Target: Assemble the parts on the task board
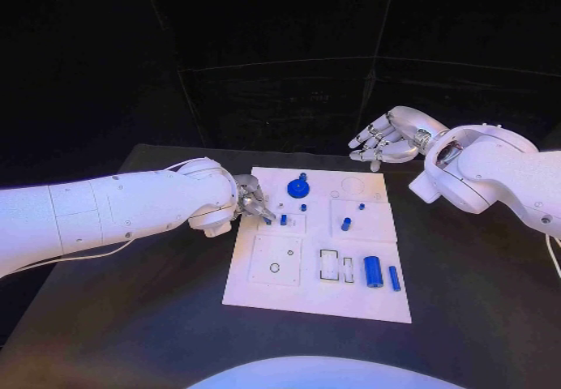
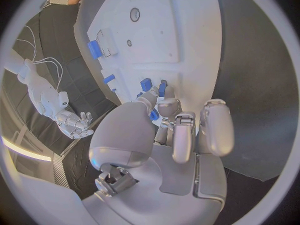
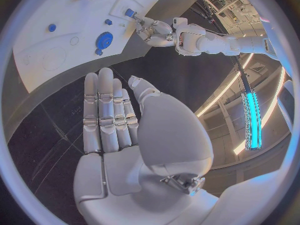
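On the white task board point(image 1: 315, 279), the left hand point(image 1: 250, 203) seemingly pinches a small blue peg point(image 1: 283, 219).

Task board point(image 1: 263, 284): white, on black bench point(image 1: 140, 324). Parts on board: blue — round disc point(image 1: 298, 190) near its far edge, cylinder point(image 1: 372, 271) and thin bar point(image 1: 396, 278) near its right edge. Both arms white; left hand point(image 1: 251, 200) and right hand point(image 1: 386, 139) silver.

The board point(image 1: 318, 279) looks like smooth matt white plastic on a matt black table point(image 1: 140, 324), its blue parts point(image 1: 372, 271) glossy.
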Action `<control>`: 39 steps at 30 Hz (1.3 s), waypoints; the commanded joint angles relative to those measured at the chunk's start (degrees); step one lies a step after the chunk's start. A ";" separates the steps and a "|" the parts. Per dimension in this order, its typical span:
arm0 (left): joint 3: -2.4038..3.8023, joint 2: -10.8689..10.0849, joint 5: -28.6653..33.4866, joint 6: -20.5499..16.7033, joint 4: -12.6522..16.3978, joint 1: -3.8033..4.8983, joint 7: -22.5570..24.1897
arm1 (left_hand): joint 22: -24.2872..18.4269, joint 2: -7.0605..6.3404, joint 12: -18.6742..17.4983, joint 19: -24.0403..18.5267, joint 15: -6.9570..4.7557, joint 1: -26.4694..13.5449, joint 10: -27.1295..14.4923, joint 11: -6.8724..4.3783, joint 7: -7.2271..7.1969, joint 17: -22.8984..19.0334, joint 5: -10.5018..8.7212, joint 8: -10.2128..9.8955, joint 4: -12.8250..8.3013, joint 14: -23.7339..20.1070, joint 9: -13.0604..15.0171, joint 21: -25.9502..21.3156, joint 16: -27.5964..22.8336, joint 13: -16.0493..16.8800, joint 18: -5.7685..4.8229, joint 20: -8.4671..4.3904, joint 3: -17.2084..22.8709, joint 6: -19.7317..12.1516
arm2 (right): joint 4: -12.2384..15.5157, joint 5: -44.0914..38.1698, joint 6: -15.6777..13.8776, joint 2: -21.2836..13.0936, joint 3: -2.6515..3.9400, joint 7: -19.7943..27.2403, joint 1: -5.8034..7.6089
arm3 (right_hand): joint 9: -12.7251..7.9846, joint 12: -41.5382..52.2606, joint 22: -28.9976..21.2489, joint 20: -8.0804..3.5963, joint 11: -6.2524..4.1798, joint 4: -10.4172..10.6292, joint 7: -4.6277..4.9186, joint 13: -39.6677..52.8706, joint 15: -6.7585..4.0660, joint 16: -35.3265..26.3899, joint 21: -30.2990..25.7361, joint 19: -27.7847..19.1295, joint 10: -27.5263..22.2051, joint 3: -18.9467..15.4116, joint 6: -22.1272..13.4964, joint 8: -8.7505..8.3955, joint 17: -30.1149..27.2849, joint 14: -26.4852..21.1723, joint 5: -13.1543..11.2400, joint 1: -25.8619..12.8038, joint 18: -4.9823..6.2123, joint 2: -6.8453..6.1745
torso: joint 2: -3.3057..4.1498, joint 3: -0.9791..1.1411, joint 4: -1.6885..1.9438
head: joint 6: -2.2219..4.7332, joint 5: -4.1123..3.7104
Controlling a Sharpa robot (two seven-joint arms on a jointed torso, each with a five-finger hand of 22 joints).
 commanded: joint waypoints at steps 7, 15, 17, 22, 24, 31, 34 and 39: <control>-0.03 0.26 -0.55 2.36 -0.41 0.00 -0.79 | 0.01 0.37 0.11 0.10 -0.27 -0.10 0.69 -0.21 -0.68 15.09 0.19 0.37 -4.58 5.95 3.28 0.18 0.18 0.07 -0.44 -0.42 5.26 0.07 | 0.05 -0.11 0.29 0.07 0.03 0.30 0.12 | -0.03 0.17 -0.07 0.20 0.01 0.40 0.15 -0.08 -0.08 -0.38 -0.29 0.03 -0.19 0.03 -0.32 0.27 0.05 -0.50 -0.11 -0.27 0.14 -0.13 | -0.01 0.04 0.00 | -0.10 0.00; -0.04 0.49 -0.55 3.30 -0.82 0.00 -1.10 | 0.01 0.37 0.11 0.10 -0.27 -0.10 0.69 -0.21 -0.68 15.09 0.19 0.37 -4.58 5.95 3.28 0.18 0.18 0.07 -0.44 -0.42 5.26 0.07 | 0.15 -0.11 0.22 -0.03 0.03 0.35 0.12 | -0.03 0.17 -0.07 0.20 0.01 0.40 0.15 -0.08 -0.08 -0.38 -0.29 0.03 -0.19 0.03 -0.32 0.27 0.05 -0.50 -0.11 -0.27 0.14 -0.13 | 0.01 0.03 -0.03 | -0.14 0.01; -0.04 0.58 -0.55 3.45 -0.88 0.00 -1.13 | 0.01 0.37 0.11 0.10 -0.27 -0.10 0.69 -0.21 -0.68 15.09 0.19 0.37 -4.58 5.95 3.28 0.18 0.18 0.07 -0.44 -0.42 5.26 0.07 | 0.17 -0.11 0.20 -0.05 0.03 0.36 0.12 | -0.03 0.17 -0.07 0.20 0.01 0.40 0.15 -0.08 -0.08 -0.38 -0.29 0.03 -0.19 0.03 -0.32 0.27 0.05 -0.50 -0.11 -0.27 0.14 -0.13 | -0.01 0.02 -0.03 | -0.20 0.00; -0.05 1.01 -0.54 3.70 -1.22 -0.01 -1.05 | -0.01 0.14 0.14 0.08 -0.26 -0.50 0.71 -0.19 -0.67 15.09 0.19 0.51 -4.53 5.95 3.36 0.14 0.18 0.12 -0.44 -0.42 5.63 0.08 | 0.22 -0.11 0.17 -0.06 0.03 0.38 0.12 | -0.03 0.19 -0.09 0.21 0.01 0.43 0.16 -0.10 -0.07 -0.41 -0.34 0.01 -0.22 0.05 -0.32 0.29 0.11 -0.54 -0.10 -0.24 0.14 -0.09 | 0.02 0.03 0.02 | -0.27 -0.07; -0.06 1.19 -0.54 3.75 -1.45 -0.01 -1.02 | 0.08 -0.23 0.34 0.12 -0.24 -1.60 0.87 -0.18 -0.72 15.09 0.16 0.88 -3.98 5.95 3.54 0.20 0.18 0.37 -0.46 -0.42 5.51 0.51 | 0.23 -0.11 0.17 -0.06 0.03 0.38 0.12 | -0.03 0.19 -0.09 0.21 0.01 0.43 0.16 -0.10 -0.07 -0.41 -0.34 0.01 -0.22 0.05 -0.32 0.29 0.11 -0.54 -0.10 -0.24 0.14 -0.09 | -0.02 0.04 0.02 | -0.26 -0.12; -0.12 1.73 -0.53 4.39 -2.26 0.00 -1.28 | 0.20 -1.76 0.80 0.17 -0.40 -5.43 1.20 -0.39 -1.03 15.09 0.16 1.77 -1.75 5.95 3.99 0.25 0.18 0.77 -0.46 -0.50 3.39 1.31 | 0.32 -0.11 0.12 -0.14 0.03 0.37 0.12 | -0.03 0.19 -0.09 0.21 0.01 0.43 0.16 -0.10 -0.07 -0.41 -0.34 0.01 -0.22 0.05 -0.32 0.29 0.11 -0.54 -0.10 -0.24 0.14 -0.09 | -0.02 0.04 -0.03 | -0.22 -0.17; -0.14 1.96 -0.53 4.64 -2.58 0.00 -1.41 | 0.23 -1.91 0.89 0.19 -0.45 -5.82 1.23 -0.45 -1.09 15.09 0.16 1.90 -1.49 5.95 4.06 0.26 0.18 0.87 -0.47 -0.54 3.06 1.36 | 0.40 -0.11 0.09 -0.17 0.03 0.38 0.12 | -0.02 0.20 -0.10 0.22 0.02 0.44 0.16 -0.11 -0.06 -0.42 -0.36 0.01 -0.23 0.05 -0.31 0.31 0.14 -0.57 -0.10 -0.22 0.14 -0.08 | -0.01 0.04 -0.02 | -0.21 -0.24; -0.16 2.27 -0.53 4.88 -3.11 0.00 -1.60 | 0.28 -2.18 0.99 0.21 -0.53 -6.27 1.27 -0.53 -1.19 15.09 0.16 2.15 -1.19 5.95 4.20 0.29 0.18 0.97 -0.48 -0.61 2.53 1.50 | 0.52 -0.11 0.06 -0.25 0.03 0.39 0.12 | -0.02 0.20 -0.10 0.22 0.02 0.44 0.16 -0.11 -0.06 -0.42 -0.36 0.01 -0.23 0.05 -0.31 0.31 0.14 -0.57 -0.10 -0.22 0.14 -0.08 | -0.07 0.07 -0.05 | -0.14 -0.32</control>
